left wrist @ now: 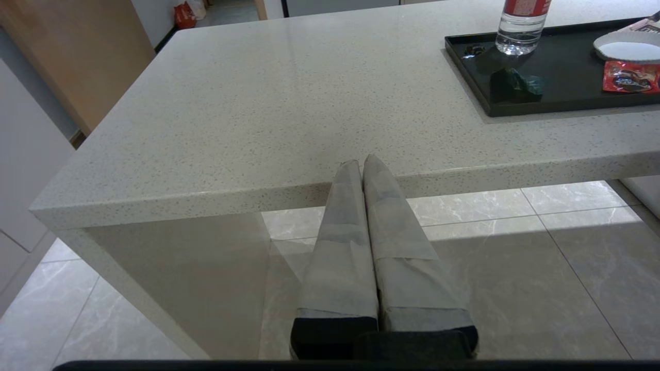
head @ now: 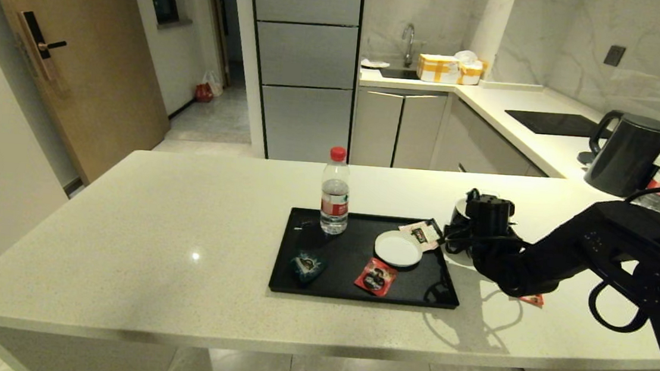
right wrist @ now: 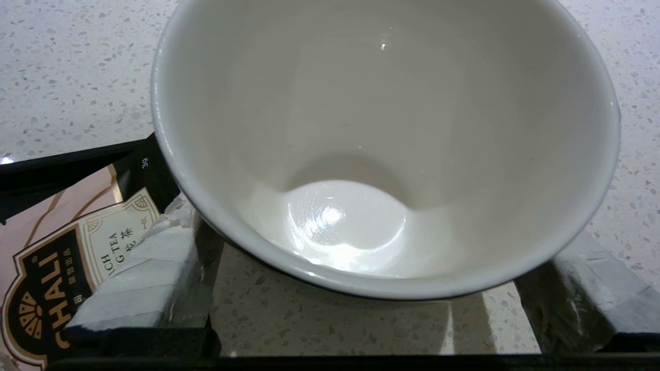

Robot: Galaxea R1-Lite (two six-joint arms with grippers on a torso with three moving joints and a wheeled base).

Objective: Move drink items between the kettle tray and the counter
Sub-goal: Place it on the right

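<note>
The right end effector (right wrist: 361, 309) straddles the mug (right wrist: 381, 144), its fingers (right wrist: 149, 278) spread apart on either side of the cup and not yet pressing its wall. The mug stands on the desk (head: 183, 226) just off the tray's (head: 350, 292) far right corner. The likeliest slip is that a finger closing from here catches the pink tea packet (head: 421, 233) lying over that corner of the tray, touching one finger, and drags it along; a glossy, tapered cup could also tilt or squirt out of a low pinch. The left end effector (left wrist: 363, 167), fingers pressed together, hangs idle below the desk's near edge. By count: one mug, two red sachets, one (head: 376, 276) on the tray near its front edge and one (head: 532, 299) on the desk under the right arm, one teal sachet (head: 307, 265), one white lid or saucer (head: 398, 248), and two water bottles, one (head: 335, 192) on the tray.
</note>
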